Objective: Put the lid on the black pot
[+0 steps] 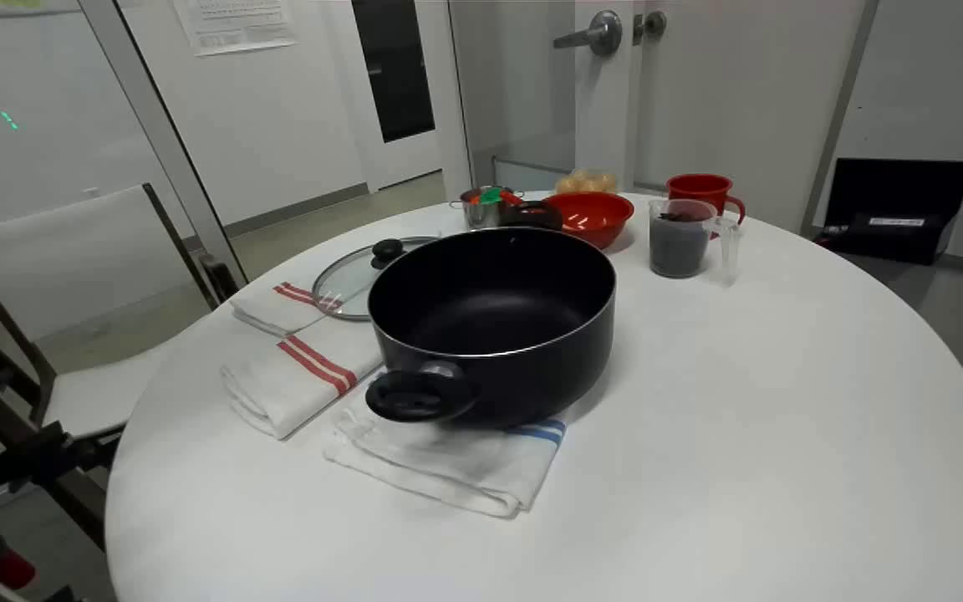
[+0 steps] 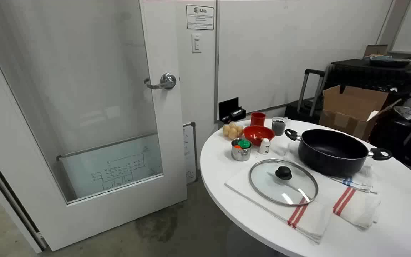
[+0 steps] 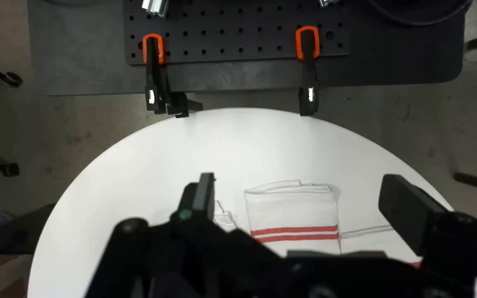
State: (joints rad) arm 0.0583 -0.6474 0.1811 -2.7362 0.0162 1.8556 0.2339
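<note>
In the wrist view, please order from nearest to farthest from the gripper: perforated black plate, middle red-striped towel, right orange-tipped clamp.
1. Red-striped towel: framed by the open gripper.
2. Orange-tipped clamp: right of centre, at the edge of the table.
3. Perforated black plate: top of picture, beyond the table.

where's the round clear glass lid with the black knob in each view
In an exterior view, the glass lid is just left of centre, partly behind the large black pot.
In an exterior view, the glass lid is right of centre, lower half.
Wrist view: not visible.
Shared landmark: folded white cloths with red stripes.
</note>
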